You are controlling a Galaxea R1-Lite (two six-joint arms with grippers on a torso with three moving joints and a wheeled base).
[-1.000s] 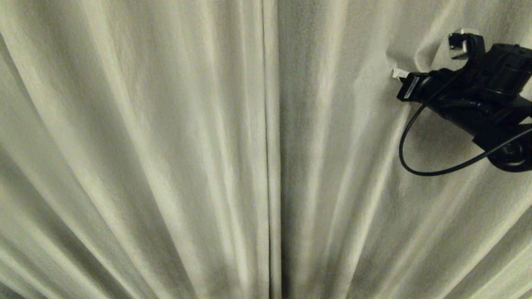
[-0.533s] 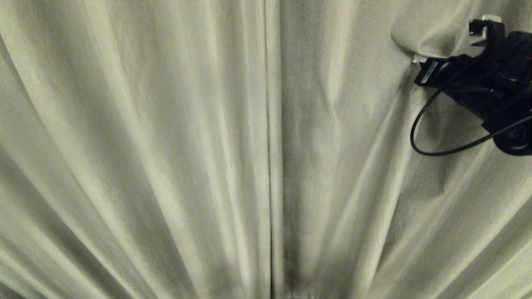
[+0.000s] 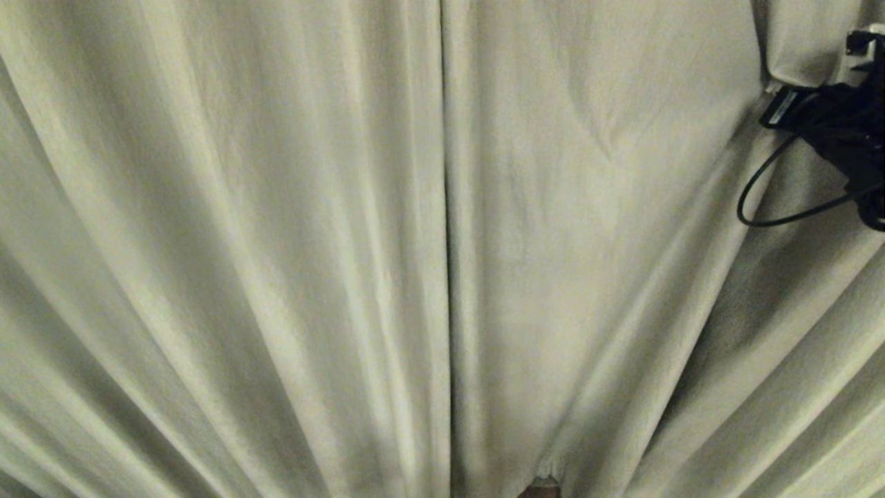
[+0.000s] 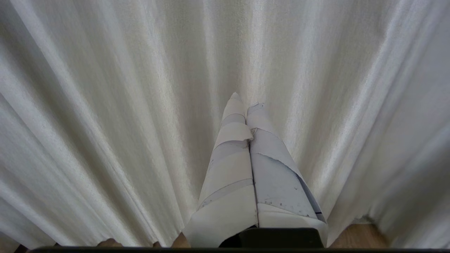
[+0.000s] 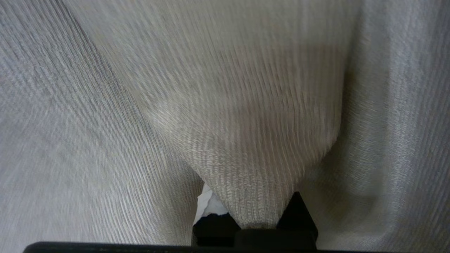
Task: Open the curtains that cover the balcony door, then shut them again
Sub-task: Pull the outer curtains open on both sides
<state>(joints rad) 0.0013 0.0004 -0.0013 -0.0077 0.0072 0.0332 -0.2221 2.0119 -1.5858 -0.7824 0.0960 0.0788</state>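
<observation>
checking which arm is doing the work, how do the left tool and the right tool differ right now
The left tool is shut on nothing, its white-taped fingers pressed together and pointing at the curtains. The right tool is shut on a bunched fold of that fabric. In the head view the left one is absent, while the right one shows at the far right edge. Both are closed and face cream pleated cloth.

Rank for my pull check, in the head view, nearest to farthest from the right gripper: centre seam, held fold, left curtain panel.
1. held fold, pinched in the right gripper, upper right.
2. centre seam, middle.
3. left curtain panel, left side.
</observation>
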